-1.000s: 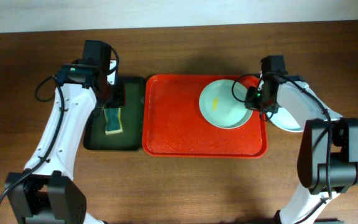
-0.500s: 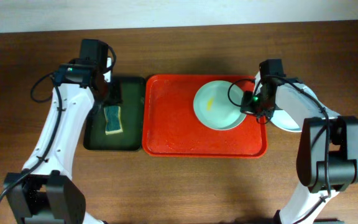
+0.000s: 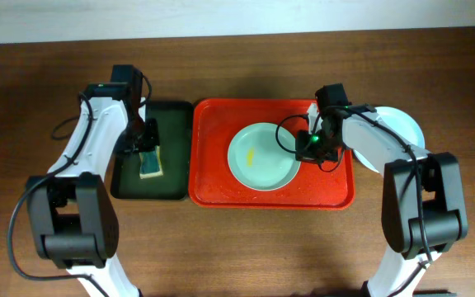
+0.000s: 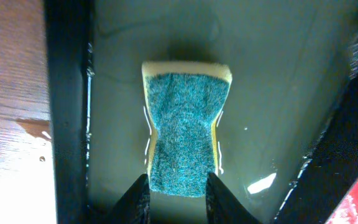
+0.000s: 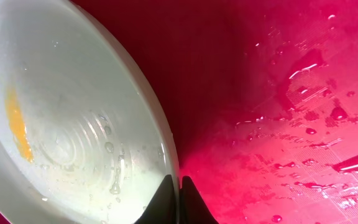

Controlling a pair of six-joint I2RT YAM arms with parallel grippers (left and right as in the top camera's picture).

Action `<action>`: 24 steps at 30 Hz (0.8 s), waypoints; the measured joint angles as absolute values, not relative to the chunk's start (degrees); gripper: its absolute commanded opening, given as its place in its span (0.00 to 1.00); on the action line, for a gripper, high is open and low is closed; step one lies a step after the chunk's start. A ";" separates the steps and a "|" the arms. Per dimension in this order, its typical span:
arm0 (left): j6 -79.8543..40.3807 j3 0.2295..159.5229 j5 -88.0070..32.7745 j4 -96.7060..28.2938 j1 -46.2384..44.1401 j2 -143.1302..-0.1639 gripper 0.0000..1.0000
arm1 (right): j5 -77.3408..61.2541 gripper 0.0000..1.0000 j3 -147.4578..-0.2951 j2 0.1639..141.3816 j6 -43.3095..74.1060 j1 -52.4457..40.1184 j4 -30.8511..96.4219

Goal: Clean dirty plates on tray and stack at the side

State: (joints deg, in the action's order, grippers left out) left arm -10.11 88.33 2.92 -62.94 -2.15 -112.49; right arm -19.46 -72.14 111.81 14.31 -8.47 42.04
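A pale blue-green plate (image 3: 262, 158) with a yellow smear (image 3: 252, 153) lies in the middle of the red tray (image 3: 221, 186). My right gripper (image 3: 310, 147) is shut on its right rim. The right wrist view shows the thin rim pinched between the fingers, with the right gripper (image 5: 176, 185), the plate (image 5: 61, 124) and the wet tray (image 5: 278, 93). My left gripper (image 3: 144, 147) is over the dark green tray (image 3: 174, 177). In the left wrist view this gripper (image 4: 178, 190) is part open over the near end of a blue-and-yellow sponge (image 4: 188, 124).
Another pale plate (image 3: 404, 125) lies on the wooden table just right of the red tray, partly under my right arm. The green tray (image 4: 272, 81) holds shallow water and touches the red tray's left side. Bare wood (image 3: 246, 247) lies in front of both trays.
My right gripper has dragged the plate leftward from the tray's right end to its middle. My left arm has come down over the green tray, and the sponge has stayed in place.
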 measured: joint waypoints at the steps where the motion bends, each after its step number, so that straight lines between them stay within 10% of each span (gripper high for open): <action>1: -10.11 88.31 2.79 -63.07 -2.15 -112.92 0.26 | -19.42 0.04 -72.14 111.81 14.28 -8.47 42.04; 24: -10.07 88.23 3.46 -61.12 -2.15 -117.89 0.30 | -19.14 0.04 -72.14 111.81 14.11 -8.47 42.04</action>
